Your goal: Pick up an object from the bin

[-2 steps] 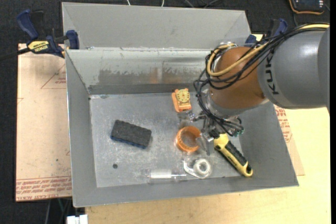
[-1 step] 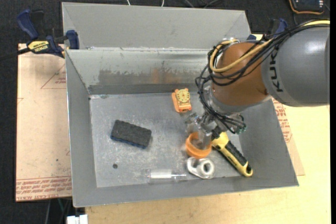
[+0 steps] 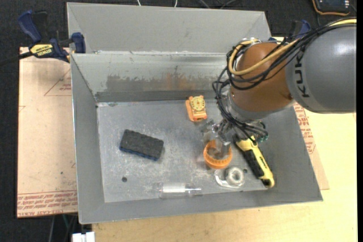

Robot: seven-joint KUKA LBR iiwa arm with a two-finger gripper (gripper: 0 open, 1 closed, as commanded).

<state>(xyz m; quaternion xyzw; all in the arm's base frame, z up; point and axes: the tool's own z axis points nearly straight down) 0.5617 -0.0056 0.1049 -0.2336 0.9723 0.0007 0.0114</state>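
Inside the grey metal bin [image 3: 86, 144], beneath the big grey arm [image 3: 332, 73] entering from the right: gripper [image 3: 219, 138] low at right-centre, open or closed impossible to tell. Well apart to the left, a black rectangular block [image 3: 142, 144]. Just right of the gripper, a yellow-and-black tool [image 3: 256, 162], long axis slanting down and right. Right at the gripper's tip, toward the near wall, an orange ring [image 3: 215, 157], probably the target. Close by, a silver ring [image 3: 231, 177].
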